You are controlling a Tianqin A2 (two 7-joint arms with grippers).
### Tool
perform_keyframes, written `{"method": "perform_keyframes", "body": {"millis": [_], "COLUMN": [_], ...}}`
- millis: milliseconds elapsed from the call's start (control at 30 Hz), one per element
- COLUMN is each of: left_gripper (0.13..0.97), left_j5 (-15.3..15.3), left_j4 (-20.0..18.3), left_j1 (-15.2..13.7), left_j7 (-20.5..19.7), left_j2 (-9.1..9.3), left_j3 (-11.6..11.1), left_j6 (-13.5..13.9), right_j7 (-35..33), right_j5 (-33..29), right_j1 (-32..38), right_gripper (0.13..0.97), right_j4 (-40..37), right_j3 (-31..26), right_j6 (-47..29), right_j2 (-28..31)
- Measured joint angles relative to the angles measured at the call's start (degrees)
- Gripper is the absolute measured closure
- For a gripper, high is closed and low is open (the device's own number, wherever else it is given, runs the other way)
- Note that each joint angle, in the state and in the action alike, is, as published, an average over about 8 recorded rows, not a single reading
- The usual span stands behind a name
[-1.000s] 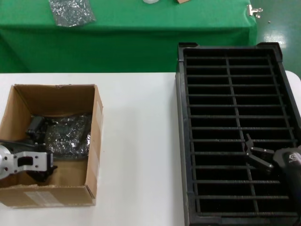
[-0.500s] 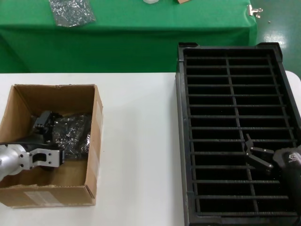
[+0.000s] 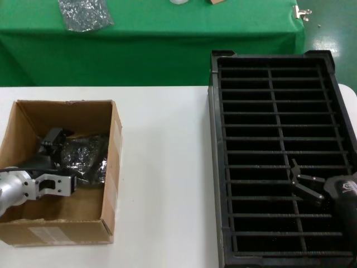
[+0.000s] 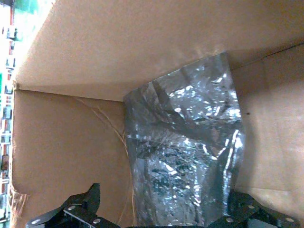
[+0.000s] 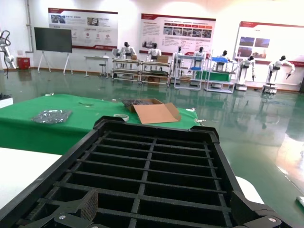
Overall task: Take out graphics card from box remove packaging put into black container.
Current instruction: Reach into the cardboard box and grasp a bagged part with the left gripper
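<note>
nearest me, my left tool (image 3: 56,146) was down inside the box (image 3: 109,184) on the left of the white table (image 3: 164,167), reaching in from the left side. in the left wrist view its two fingers (image 4: 78,213) stood wide apart on either side of the packaging (image 4: 187,156), the shiny wrinkled bag filling the gap between them, but not pressed by either one that i could see. the bag rose tilted from the box floor and leaned toward the cardboard wall behind it. something dark showed faintly through the plastic, yet i could not make out the graphics card itself. in the head view the packaging (image 3: 83,157) sat in the middle of the box, just beside the right wall. on the right side, my right tool (image 3: 299,180) hung idle over the near end of the black container (image 3: 216,167), its fingers spread and holding nothing. the right wrist view looked along the container (image 5: 156,166) with its two columns of slots, all of them bare where i could see. farther back stood a green-covered table (image 3: 167,33) with a smaller silvery bag (image 3: 83,14) lying on it at the left.
</note>
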Motion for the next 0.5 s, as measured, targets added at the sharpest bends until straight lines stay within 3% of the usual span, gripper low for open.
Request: {"method": "perform_keyframes", "body": {"millis": [167,500], "left_gripper": [0.238,0.417], "left_j5": [2.8,6.9], "left_j4": [-5.5,-14.9], "left_j1": [2.5,6.3], "left_j7": [-6.3,-15.2], "left_j2": [-2.00,-5.55], "left_j3": [1.9,3.7], "left_j6": [-0.3,-1.5], "right_j7": [0.0,0.0], "right_j5": [0.0,0.0], "right_j1": [0.0,0.0], "right_gripper": [0.129,0.129], "right_j4": [0.0,0.0], "right_j3": [0.0,0.0], "right_j6": [0.0,0.0], "right_j2": [0.0,0.0]}}
